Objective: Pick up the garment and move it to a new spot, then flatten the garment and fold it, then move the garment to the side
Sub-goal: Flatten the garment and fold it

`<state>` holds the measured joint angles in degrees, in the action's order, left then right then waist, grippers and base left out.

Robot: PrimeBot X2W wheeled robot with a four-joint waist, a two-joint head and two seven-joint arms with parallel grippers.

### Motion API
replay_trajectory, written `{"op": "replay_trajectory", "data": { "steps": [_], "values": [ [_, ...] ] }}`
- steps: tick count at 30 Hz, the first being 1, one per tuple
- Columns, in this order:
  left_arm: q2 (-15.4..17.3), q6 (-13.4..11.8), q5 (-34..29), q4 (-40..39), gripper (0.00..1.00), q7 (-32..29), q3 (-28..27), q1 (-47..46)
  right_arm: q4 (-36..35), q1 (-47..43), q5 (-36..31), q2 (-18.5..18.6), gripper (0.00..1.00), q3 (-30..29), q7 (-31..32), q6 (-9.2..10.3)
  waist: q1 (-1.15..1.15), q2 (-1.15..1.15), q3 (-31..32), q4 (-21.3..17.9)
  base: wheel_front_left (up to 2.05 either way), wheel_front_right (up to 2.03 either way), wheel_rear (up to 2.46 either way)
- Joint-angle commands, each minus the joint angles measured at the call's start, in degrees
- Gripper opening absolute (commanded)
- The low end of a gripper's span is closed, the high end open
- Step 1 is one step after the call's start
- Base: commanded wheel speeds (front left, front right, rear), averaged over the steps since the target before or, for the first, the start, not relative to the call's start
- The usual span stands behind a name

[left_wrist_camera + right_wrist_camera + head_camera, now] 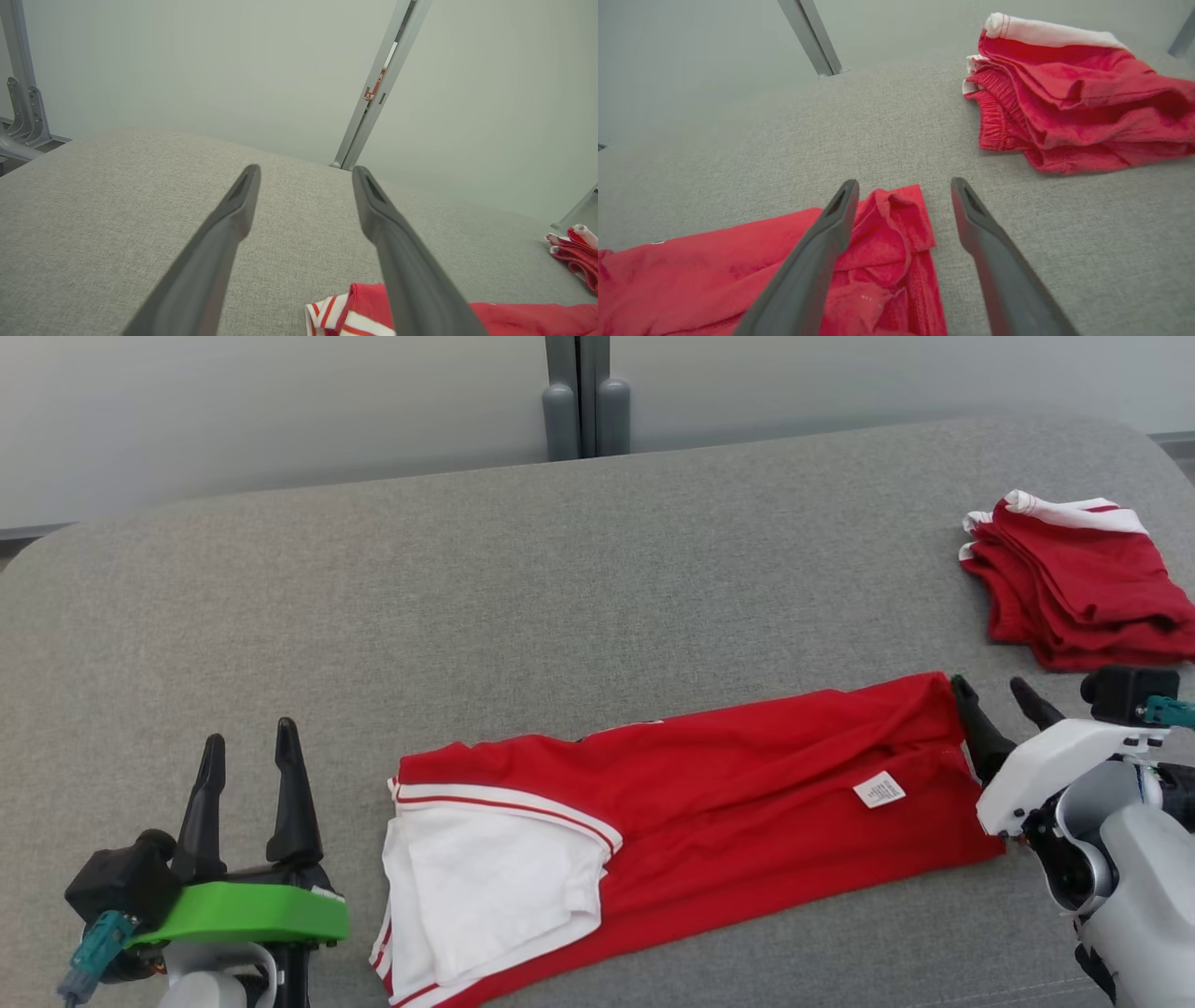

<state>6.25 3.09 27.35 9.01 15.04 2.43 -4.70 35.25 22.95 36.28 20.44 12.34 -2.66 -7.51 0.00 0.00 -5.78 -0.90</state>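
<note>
1. Lying as a long folded strip across the near middle of the cushion [467, 597], the garment [709, 784] has its white-trimmed end to the left and its plain red end to the right. Both grippers have their jaws spread wide and hold nothing.
2. The right gripper [988, 683] sits at the garment's far right corner. In the right wrist view one finger lies over bunched cloth and the other over bare cushion. Closing here could catch only the rumpled top flap, and a lift would then peel the layers apart and undo the fold.
3. The left gripper [250, 733] stands well apart from the white end, over bare cushion. If the right one pulls alone, the strip will likely drag, twist or trail out of shape.
4. Loose white layers stick out at the left end. A shallow pinch there may take one layer and leave the rest behind.
5. A pile [1074, 583] of red folded clothes lies near the right gripper, on its far side. A careless sweep to the right could knock it or drop this garment across it.
6. The cushion is soft and woven, so fingers pressed down hard may dig in and miss the hem.
7. The white end runs to the bottom of the head view, and I cannot tell how close the cushion's edge is. A slide toward the robot might tip that end over.
</note>
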Motion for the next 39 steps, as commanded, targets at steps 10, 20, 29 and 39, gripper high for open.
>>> {"op": "replay_trajectory", "data": {
  "steps": [10, 20, 29, 39],
  "values": [
    [-1.7, 1.9, -1.8, 2.5, 1.00, 0.1, -2.5, -1.2, 7.9, 2.2, 5.0, 0.3, 1.00, 3.7, 8.7, 0.05, 0.00, 0.00, -0.7, 1.2, 0.00, 0.00, 0.00],
    [-2.4, 2.9, -2.8, 3.7, 1.00, 0.1, -3.6, -2.1, 13.0, 2.3, 11.0, -1.2, 1.00, 5.3, 14.2, 0.05, 0.00, 0.00, -1.7, 1.7, 0.00, 0.00, 0.00],
    [-2.7, 3.5, -3.3, 5.1, 1.00, 0.1, -3.7, -2.7, 12.2, 2.2, 17.2, -1.7, 0.00, 8.2, 16.4, 0.02, 0.00, 0.00, -2.2, 2.8, 0.00, 0.00, 0.00],
    [-2.9, 3.8, -3.5, 5.9, 1.00, 0.2, -4.3, -2.0, 11.7, 4.8, 19.4, 2.6, 0.00, 7.3, 7.4, 0.03, 0.00, 0.00, -1.5, 3.4, 0.00, 0.00, 0.00]
  ]
}}
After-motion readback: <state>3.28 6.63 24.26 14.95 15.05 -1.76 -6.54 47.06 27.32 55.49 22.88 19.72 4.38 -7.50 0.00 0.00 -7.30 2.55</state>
